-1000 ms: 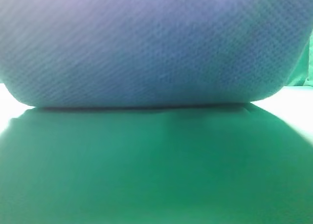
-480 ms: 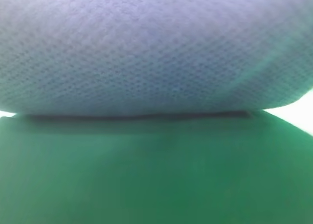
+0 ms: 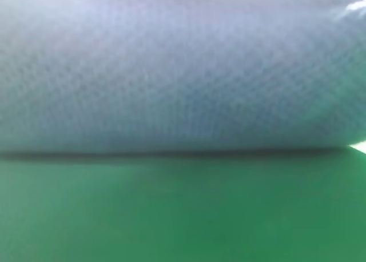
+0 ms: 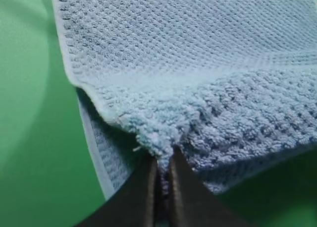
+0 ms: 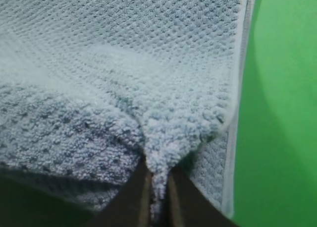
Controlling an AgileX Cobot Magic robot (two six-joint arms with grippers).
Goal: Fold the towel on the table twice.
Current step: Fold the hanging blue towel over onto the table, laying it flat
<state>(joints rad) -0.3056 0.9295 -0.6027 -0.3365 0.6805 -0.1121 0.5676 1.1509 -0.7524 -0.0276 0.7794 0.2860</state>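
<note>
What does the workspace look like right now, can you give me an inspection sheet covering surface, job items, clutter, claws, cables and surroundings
Surface: table, plain bright green, bare on either side of the cloth.
Job's things: towel, blue-grey waffle knit, lifted, one layer draped over another, blurred across the high view.
Clutter: nothing seen.
Grippers: left claw shut on a bunched towel edge near its left hem; right claw shut on a bunched edge near its right hem.
Cables: nothing seen.
Surroundings: nothing seen beyond towel and green surface.
</note>
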